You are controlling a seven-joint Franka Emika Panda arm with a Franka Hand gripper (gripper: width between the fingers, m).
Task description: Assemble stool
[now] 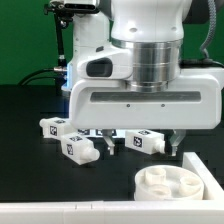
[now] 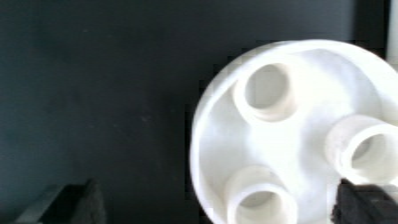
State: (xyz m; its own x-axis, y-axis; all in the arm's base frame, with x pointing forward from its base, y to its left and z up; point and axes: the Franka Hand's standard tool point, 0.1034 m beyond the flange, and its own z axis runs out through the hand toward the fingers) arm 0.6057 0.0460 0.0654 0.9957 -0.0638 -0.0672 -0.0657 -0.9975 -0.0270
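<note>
None of the chunky white tagged plastic legs [image 1: 78,148] is fitted: they lie loose on the black worktop [image 1: 25,170], left of the round white disc seat [image 1: 185,184] (sockets [image 2: 270,88] empty); jaws wide, empty.

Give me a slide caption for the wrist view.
Open pincer poised above the round white stool seat, three sockets showing, on a black table.

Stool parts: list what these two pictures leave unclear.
- Legs: in the exterior view, the gripper covers part of the row, so their count is uncertain.
- Tags: in the exterior view, too small to read.
- Seat: in the wrist view, blurred and cut off by the frame's edges.
- No legs appear in the wrist view.
</note>
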